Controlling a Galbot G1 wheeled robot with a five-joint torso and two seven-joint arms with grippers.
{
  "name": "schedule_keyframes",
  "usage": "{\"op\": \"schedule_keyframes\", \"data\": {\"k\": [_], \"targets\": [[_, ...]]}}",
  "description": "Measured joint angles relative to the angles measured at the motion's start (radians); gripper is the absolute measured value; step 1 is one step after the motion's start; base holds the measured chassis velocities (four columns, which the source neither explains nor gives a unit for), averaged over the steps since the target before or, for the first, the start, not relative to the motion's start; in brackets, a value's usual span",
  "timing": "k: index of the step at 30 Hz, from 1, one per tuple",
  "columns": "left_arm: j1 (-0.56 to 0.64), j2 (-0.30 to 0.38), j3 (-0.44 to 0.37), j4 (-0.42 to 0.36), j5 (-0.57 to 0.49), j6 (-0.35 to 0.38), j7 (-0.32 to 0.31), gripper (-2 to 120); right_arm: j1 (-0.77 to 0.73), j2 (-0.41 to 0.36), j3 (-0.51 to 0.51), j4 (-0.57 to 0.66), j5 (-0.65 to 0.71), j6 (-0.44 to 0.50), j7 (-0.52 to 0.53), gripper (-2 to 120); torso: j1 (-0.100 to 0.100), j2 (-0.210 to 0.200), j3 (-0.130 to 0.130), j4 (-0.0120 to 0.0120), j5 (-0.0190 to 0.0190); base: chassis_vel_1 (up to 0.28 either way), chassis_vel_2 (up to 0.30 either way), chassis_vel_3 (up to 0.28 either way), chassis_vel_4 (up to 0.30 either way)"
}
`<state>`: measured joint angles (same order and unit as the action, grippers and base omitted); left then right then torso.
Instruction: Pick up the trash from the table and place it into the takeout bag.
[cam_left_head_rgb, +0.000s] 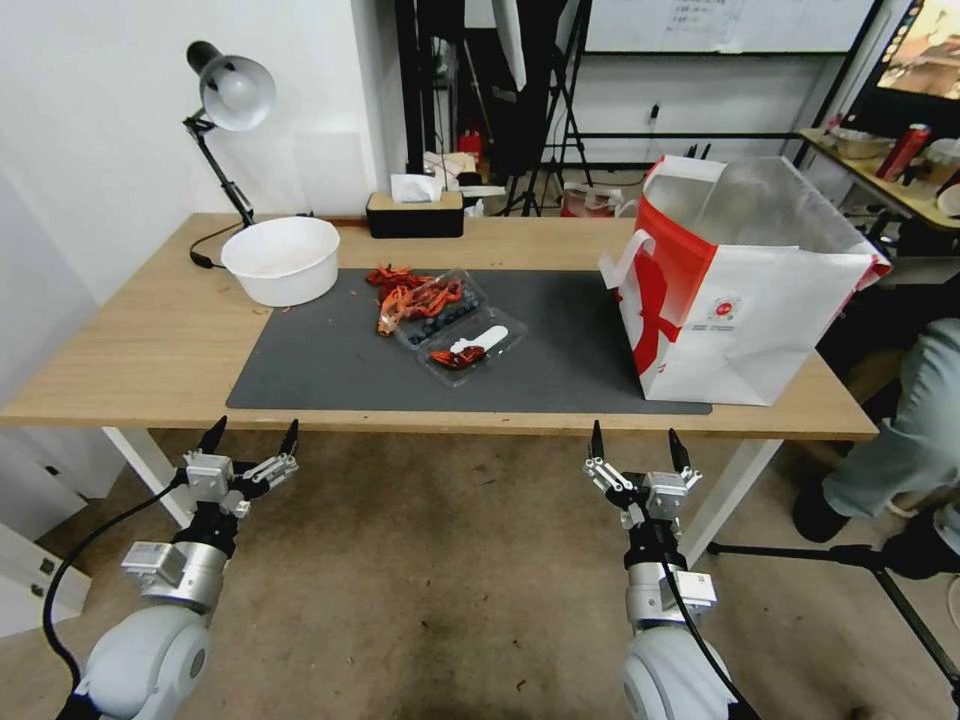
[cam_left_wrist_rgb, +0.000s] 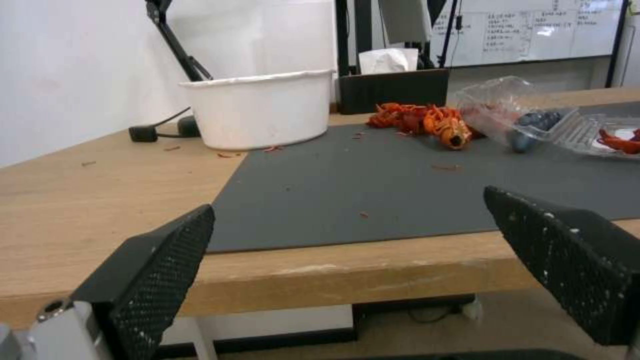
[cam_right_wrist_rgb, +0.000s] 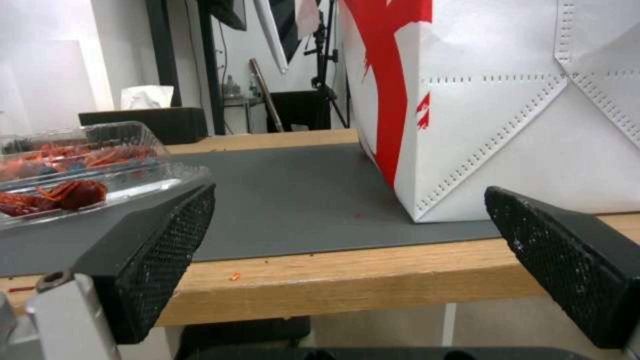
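Nearest the robot, both grippers are held level in front of the front edge of the table (cam_left_head_rgb: 130, 360), short of the tabletop. The left gripper (cam_left_head_rgb: 250, 440) sits in front of the table's left front part with its two fingers spread wide and nothing between them; the right gripper (cam_left_head_rgb: 636, 443) sits in front of the right front part, likewise spread and empty. Past the wooden edge lies the dark grey mat (cam_left_head_rgb: 330, 370), dotted with small red crumbs. Toward the middle of the mat is the trash: a clear plastic clamshell tray (cam_left_head_rgb: 470, 335) lying open, with red shellfish scraps (cam_left_head_rgb: 458, 356) and a white utensil in its nearer half and dark blue round pieces in its farther half, and a loose pile of orange-red shells (cam_left_head_rgb: 400, 290) touching its far left side. On the right, the takeout bag (cam_left_head_rgb: 760, 320) stands upright and open, partly on the mat and partly on bare wood, its foil lining showing. At the mat's far left corner stands a white bowl (cam_left_head_rgb: 282, 260). Behind these, by the table's far edge, are a black tissue box (cam_left_head_rgb: 414, 215) and a desk lamp (cam_left_head_rgb: 232, 95).
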<state>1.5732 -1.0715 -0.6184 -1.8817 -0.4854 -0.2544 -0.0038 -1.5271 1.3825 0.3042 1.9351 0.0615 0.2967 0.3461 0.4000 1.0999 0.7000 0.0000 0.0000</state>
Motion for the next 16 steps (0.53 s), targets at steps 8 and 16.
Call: {"op": "schedule_keyframes", "data": {"k": [8,16], "targets": [[-0.001,0.0,0.0,0.0,0.0,0.0,0.0,100,0.0,0.0,0.0,0.0,0.0,0.001,0.0,100,0.0,0.0,0.0,0.0,0.0,0.0,0.0,0.0,0.0],[-0.001,0.0,0.0,0.0,0.0,0.0,-0.001,100,0.0,0.0,0.0,0.0,0.0,0.001,0.0,100,0.0,0.0,0.0,0.0,0.0,0.0,0.0,0.0,0.0]]}}
